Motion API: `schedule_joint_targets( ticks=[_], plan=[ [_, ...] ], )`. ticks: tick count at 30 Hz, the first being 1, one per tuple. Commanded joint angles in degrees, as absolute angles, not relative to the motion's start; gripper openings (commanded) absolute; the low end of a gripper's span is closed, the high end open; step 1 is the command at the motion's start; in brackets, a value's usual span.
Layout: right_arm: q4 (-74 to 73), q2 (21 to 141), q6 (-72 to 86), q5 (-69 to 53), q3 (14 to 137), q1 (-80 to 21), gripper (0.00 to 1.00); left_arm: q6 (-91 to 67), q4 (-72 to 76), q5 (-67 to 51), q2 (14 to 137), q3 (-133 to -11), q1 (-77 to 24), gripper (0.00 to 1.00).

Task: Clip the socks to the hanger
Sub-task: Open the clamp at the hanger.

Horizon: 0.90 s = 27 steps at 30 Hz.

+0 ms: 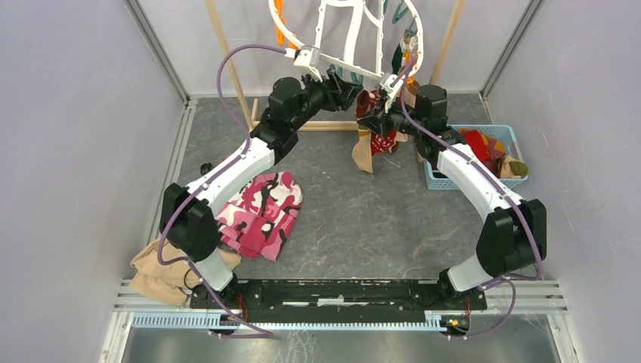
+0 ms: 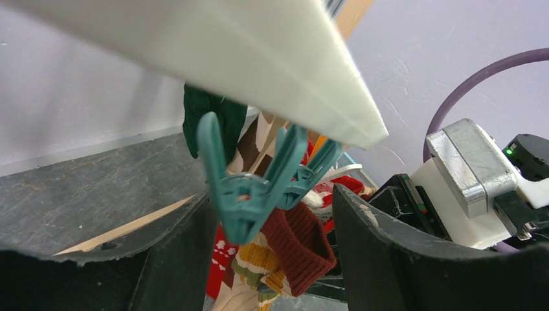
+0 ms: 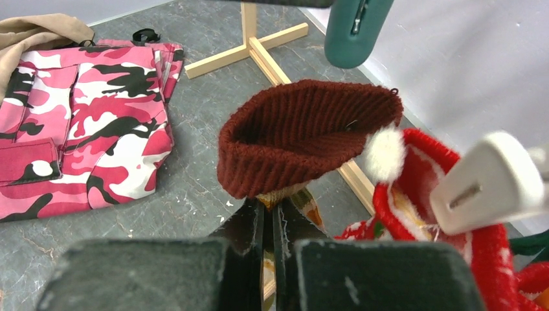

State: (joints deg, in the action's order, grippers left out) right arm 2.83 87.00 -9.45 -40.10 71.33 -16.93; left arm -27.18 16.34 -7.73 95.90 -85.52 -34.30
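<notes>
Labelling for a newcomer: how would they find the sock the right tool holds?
Look beneath the white hanger at the back of the table. The right tool pinches the sock below a teal clip. Unlike the red sock beside it, its ribbed cuff is maroon.

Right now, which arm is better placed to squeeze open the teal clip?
Left. The left gripper is open and straddles the teal clip hanging under the white hanger, one finger on each side. The right gripper is shut on the maroon-cuffed sock just below, so it is busy holding it.
</notes>
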Motion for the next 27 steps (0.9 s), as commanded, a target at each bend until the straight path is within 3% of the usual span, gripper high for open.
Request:
schedule_joint_targets(
  ticks=[1, 27],
  plan=[
    [4.3, 87.3, -8.8, -41.5, 72.8, -16.7, 0.01, -24.8, 18.6, -8.3, 97.2, -88.9, -34.2, 0.70],
    [5.1, 88.3, -7.6, -42.1, 74.1, -16.4, 0.01, -21.1, 25.8, -7.5, 100.5, -90.0, -34.2, 0.62]
  ],
)
